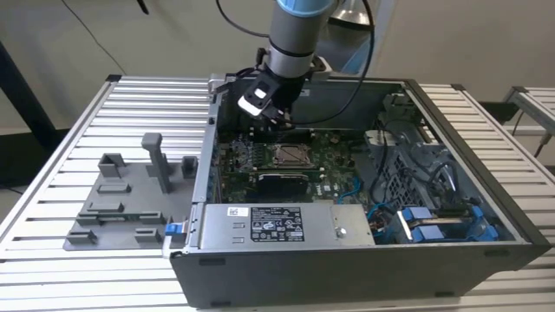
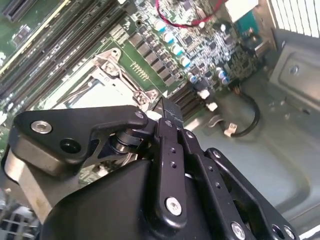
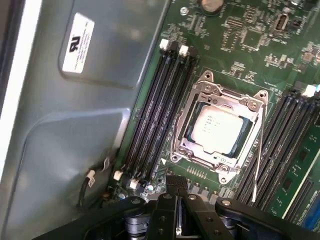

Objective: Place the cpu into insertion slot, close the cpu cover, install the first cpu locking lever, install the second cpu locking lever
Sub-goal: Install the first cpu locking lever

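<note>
Silver-grey cpu (image 3: 218, 129), silver cpu cover (image 3: 226, 95) — green motherboard (image 3: 245, 45) with black memory slots (image 3: 155, 115).

The chip (image 3: 217, 129) has a smooth, dull-silver metal top; its cover frame (image 3: 227, 96) is shiny bare metal. The board (image 3: 245, 45) is glossy green, the hand (image 3: 175, 186) matt black, the case (image 3: 65, 150) grey sheet metal.

cpu (image 3: 218, 131) inside insertion slot (image 3: 192, 131)
</note>
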{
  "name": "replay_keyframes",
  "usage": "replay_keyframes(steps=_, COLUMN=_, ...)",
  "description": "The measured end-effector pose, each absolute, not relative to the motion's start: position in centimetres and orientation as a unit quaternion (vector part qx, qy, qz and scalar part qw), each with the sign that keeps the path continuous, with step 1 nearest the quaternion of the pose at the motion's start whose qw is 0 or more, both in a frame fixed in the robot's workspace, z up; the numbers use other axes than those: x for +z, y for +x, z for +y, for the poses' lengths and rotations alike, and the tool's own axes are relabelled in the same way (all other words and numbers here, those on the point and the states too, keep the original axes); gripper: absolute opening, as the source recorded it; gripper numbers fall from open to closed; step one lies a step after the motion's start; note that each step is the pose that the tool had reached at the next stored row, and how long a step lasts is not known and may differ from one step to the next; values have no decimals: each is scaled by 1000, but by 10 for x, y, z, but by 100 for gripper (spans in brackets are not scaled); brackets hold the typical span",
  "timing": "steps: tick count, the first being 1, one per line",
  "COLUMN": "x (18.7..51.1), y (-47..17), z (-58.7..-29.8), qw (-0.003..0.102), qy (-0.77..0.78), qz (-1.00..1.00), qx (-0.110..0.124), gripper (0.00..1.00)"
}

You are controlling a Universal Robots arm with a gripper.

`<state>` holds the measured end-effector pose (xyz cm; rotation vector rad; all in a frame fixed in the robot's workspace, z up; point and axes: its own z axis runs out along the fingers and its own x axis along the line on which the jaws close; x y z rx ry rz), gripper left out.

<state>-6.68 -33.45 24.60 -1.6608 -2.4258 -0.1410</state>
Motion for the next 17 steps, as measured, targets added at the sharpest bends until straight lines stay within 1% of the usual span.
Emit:
replay_keyframes(steps=5, x=246, y=-67, z=-334, qw=93, qy=-525, qz=-845, qx=-48, gripper=11)
replay_keyframes(steps=14, x=246, y=-67, z=-334, qw=70, qy=-465, qz=-881, qx=-55, gripper=11)
replay_keyframes(steps=17, x=246, y=-67, z=-334, qw=65, qy=-440, qz=-894, qx=-57, gripper=11)
